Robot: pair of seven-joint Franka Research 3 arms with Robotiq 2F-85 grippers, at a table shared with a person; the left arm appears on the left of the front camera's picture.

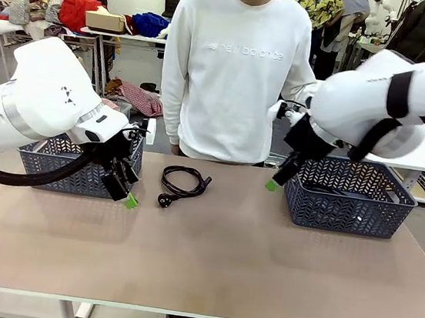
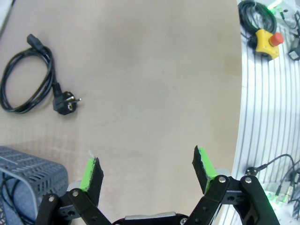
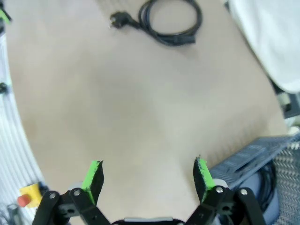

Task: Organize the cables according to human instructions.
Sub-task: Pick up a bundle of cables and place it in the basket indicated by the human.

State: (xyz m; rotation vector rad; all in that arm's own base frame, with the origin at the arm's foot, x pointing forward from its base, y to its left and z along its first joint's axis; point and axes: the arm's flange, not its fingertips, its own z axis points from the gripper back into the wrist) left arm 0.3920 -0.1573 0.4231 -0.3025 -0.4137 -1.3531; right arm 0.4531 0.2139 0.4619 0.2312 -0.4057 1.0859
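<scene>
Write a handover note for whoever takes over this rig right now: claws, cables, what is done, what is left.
Left claw: open, empty, beside the left basket.
Right claw: open, empty, by the right basket.
One coiled cable lies on the table between the baskets, in front of the person.
Done: cable is visible in each basket; how many cannot be told.
Left: binning the table cable as the person directs.

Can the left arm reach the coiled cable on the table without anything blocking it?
Probably yes. The cable lies on bare table beside the left tool, which is open and empty, and nothing stands between them.
</scene>
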